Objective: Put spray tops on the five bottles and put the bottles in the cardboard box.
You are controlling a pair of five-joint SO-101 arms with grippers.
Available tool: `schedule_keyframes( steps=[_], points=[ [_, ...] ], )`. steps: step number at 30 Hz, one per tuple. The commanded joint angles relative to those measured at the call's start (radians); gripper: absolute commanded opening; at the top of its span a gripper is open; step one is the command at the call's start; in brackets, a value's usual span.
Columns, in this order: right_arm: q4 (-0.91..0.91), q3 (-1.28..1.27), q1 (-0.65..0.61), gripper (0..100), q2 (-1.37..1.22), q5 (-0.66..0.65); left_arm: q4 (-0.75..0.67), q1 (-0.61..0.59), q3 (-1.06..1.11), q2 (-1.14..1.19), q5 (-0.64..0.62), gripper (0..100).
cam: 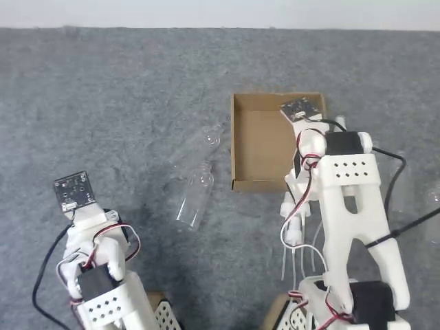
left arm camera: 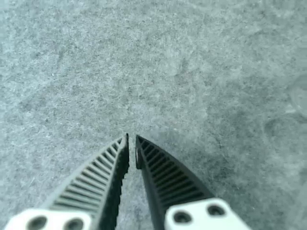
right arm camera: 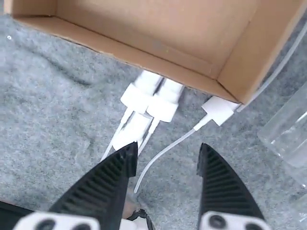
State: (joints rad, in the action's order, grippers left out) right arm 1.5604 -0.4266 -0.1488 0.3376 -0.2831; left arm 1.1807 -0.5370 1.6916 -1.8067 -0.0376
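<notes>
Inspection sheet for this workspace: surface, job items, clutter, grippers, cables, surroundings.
Surface: grey felt covers the table.
Job's things: the cardboard box is open and its visible floor is bare. A clear bottle and a second bottle lie to its left, without tops. White spray tops lie against the box's near wall.
Clutter: nothing seen.
Grippers: the left gripper is shut and empty over bare felt. The right gripper is open above the spray tops.
Cables: wires run along the arms.
Surroundings: a pale wall lies beyond the table.
</notes>
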Motion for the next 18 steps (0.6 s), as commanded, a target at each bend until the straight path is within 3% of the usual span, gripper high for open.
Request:
schedule_keyframes(
  steps=[1, 6, 10, 18],
  points=[
    [0.010, 0.029, -0.028, 18.1, 0.050, -0.006, -0.029, 0.002, -0.007, -0.017, 0.002, 2],
    [0.045, 0.172, 0.076, 18.1, 0.036, -0.025, -0.031, 0.002, -0.007, -0.017, 0.003, 2],
    [0.051, 0.272, 0.183, 18.1, -0.025, -0.130, -0.031, 0.002, -0.007, -0.017, 0.003, 2],
    [0.016, 0.672, 0.323, 18.2, -0.395, -0.180, -0.029, 0.002, -0.007, -0.017, 0.003, 2]
  ],
)
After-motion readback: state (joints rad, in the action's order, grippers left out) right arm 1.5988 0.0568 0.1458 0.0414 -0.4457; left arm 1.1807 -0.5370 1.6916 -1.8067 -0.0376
